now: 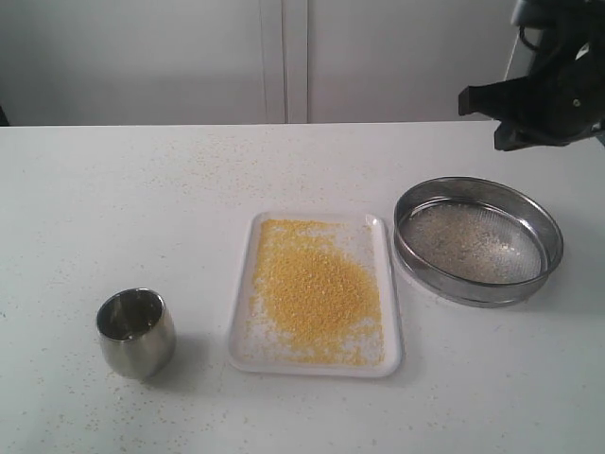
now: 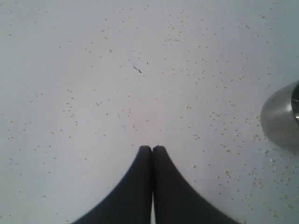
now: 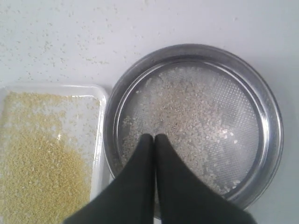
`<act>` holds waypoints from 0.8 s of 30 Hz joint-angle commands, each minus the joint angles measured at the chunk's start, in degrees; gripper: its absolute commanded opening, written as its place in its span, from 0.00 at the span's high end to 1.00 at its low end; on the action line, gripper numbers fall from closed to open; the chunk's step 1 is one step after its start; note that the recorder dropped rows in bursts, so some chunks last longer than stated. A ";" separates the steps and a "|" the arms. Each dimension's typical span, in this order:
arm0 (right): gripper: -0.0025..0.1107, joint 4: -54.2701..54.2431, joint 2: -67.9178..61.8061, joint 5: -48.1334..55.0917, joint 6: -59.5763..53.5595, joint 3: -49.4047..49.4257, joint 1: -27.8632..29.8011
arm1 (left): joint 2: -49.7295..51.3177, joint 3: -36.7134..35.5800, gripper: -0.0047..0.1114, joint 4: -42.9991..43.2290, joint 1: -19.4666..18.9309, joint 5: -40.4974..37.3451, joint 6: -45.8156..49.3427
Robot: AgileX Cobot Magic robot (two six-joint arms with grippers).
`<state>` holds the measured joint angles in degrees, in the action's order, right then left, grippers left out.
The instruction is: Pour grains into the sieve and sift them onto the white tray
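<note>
The white tray [image 1: 317, 359] lies at the table's middle with a heap of yellow grains [image 1: 317, 288] on it. To its right stands the sieve [image 1: 477, 241], its steel rim [image 3: 275, 135] round a mesh holding pale whitish bits [image 3: 191, 112]. The tray [image 3: 100, 140] and grains [image 3: 42, 163] also show in the right wrist view. My right gripper [image 3: 154, 136] is shut and empty, hanging above the sieve; in the exterior view it [image 1: 492, 118] hangs at the top right. My left gripper [image 2: 152, 148] is shut and empty above bare table, out of the exterior view.
A small rounded steel cup [image 1: 136, 333] stands upright at the front left of the table, its side [image 2: 280, 119] also showing in the left wrist view. Loose grains [image 2: 205, 116] are scattered over the white tabletop. A pale wall runs behind the table.
</note>
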<state>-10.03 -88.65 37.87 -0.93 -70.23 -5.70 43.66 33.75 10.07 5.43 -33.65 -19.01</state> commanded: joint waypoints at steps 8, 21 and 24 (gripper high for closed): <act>0.98 1.16 10.65 0.39 -6.97 -0.32 -2.32 | -0.52 0.22 0.96 -0.12 -0.13 -0.63 -0.13; 0.98 2.39 22.33 -6.15 -8.04 7.45 -2.57 | -0.52 0.22 0.96 -0.12 -0.13 -0.63 -0.13; 0.98 2.39 26.30 -6.05 -8.25 9.10 -2.57 | -0.52 0.22 0.96 -0.12 -0.13 -0.63 -0.13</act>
<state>-8.04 -65.84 32.76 -8.19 -62.56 -8.05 43.66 33.75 10.07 5.43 -33.65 -19.01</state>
